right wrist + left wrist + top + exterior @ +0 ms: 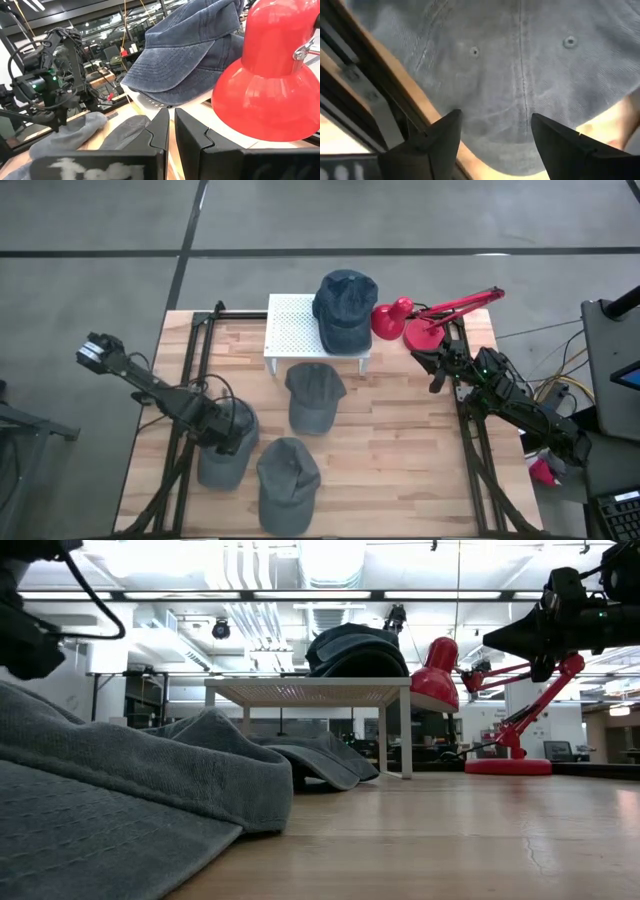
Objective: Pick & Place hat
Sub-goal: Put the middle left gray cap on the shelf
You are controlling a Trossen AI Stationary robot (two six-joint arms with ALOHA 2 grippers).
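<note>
One grey cap (520,75) directly beneath the spread left claw (495,132).

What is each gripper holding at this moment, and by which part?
Nothing is held. The left gripper is open above a grey cap; the right gripper is nearly closed and empty near the red lamp.
</note>
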